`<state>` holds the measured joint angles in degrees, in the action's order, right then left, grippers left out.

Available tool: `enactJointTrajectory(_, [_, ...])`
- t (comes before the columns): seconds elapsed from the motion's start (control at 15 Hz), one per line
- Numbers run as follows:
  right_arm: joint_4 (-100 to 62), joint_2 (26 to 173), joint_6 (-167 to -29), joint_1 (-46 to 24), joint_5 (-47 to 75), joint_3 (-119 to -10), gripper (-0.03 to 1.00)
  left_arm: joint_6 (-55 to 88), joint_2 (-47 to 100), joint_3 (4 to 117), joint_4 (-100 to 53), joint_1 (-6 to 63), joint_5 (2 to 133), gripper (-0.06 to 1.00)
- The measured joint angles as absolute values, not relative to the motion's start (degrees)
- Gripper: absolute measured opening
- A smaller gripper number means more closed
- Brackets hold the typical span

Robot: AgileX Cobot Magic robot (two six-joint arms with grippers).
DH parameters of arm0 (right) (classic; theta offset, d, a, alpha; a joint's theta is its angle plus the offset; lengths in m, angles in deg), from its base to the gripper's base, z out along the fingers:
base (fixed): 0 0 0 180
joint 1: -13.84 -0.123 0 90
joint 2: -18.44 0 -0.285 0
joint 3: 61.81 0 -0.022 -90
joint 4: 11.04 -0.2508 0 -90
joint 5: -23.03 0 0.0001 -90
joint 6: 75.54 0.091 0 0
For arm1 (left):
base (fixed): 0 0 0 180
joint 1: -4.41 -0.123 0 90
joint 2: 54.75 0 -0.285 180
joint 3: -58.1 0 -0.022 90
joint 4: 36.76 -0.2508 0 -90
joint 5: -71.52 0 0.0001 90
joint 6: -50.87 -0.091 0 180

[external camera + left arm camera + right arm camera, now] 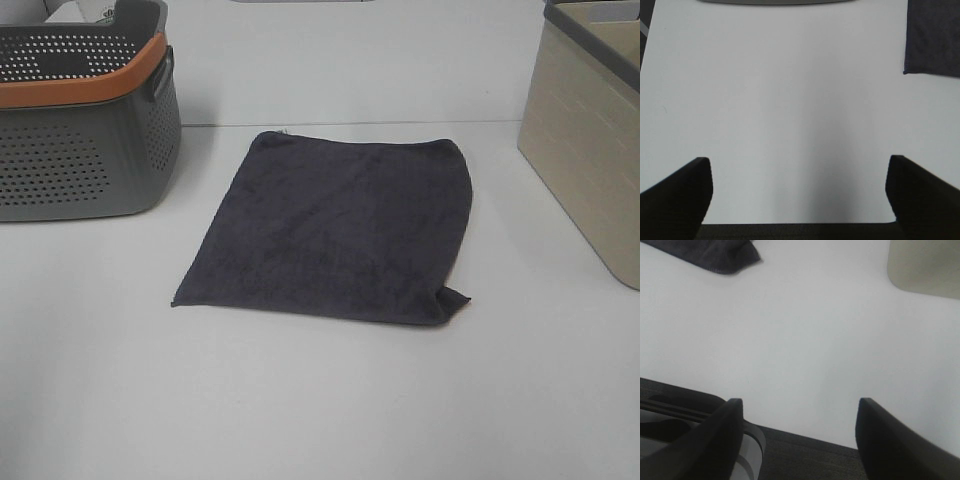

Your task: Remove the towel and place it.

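Observation:
The towel (335,225), dark charcoal-grey and roughly square, lies flat on the white table in the middle of the exterior high view, its front right corner folded up a little. Neither arm shows in that view. In the left wrist view my left gripper (799,192) is open over bare table, with one towel corner (934,37) well ahead of it. In the right wrist view my right gripper (800,432) is open near the table's front edge, and the towel's folded corner (715,255) lies far from its fingers.
A grey perforated basket (85,130) with an orange rim stands at the back left. A beige bin (590,140) stands at the right edge, its corner (925,265) showing in the right wrist view. White table (320,400) lies in front of the towel.

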<state>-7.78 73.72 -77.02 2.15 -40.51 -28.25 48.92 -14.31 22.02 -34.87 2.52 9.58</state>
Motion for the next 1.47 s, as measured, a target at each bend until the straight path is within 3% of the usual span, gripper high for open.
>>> enactJointTrajectory(0.33, [-9.38,59.97,-77.02,2.15,-37.53,-14.9,0.64,51.33,-32.35,13.77,-34.06,2.52,9.41,0.87])
enactJointTrajectory(0.73, [-13.33,42.78,-81.67,2.15,-37.18,-13.58,0.64,50.87,-46.85,10.62,-31.72,2.52,11.01,0.87])
enactJointTrajectory(1.07, [-14.08,32.76,-82.58,2.15,-37.18,-13.58,0.64,48.86,-47.25,10.56,-31.66,2.52,11.53,0.8])
enactJointTrajectory(1.47, [-14.42,26.0,-83.1,2.15,-37.24,-13.58,0.64,49.95,-47.25,10.05,-31.72,2.52,11.47,0.79])
